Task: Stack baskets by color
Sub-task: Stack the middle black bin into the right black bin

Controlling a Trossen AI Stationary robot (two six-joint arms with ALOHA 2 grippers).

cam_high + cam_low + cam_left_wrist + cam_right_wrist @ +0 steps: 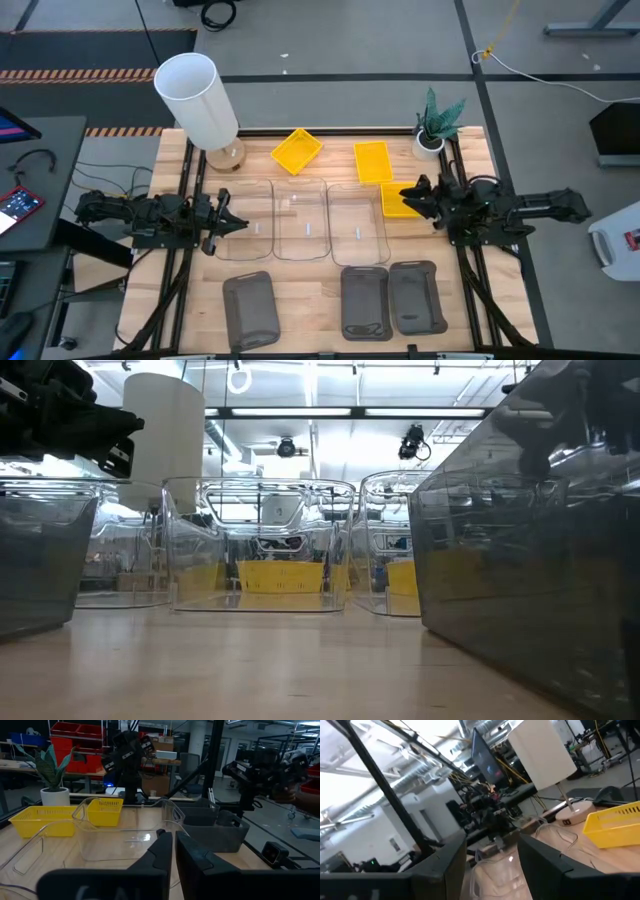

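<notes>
Three yellow baskets lie toward the far edge: one (296, 150) skewed, one (372, 161) beside it, one (396, 203) partly under my right gripper (412, 194). Three clear baskets (303, 221) stand side by side at mid-table on their bases. Three dark grey baskets (365, 300) sit along the near edge. My left gripper (232, 220) hovers shut and level at the left clear basket's left end (125, 827). My right gripper (491, 842) is open with nothing between its fingers, tilted a little upward above the table.
A tall white cylinder (197, 97) stands at the far left corner and a small potted plant (434, 125) at the far right. Bare wood shows between the clear row and the grey row (300, 275). Black frame rails run along both table sides.
</notes>
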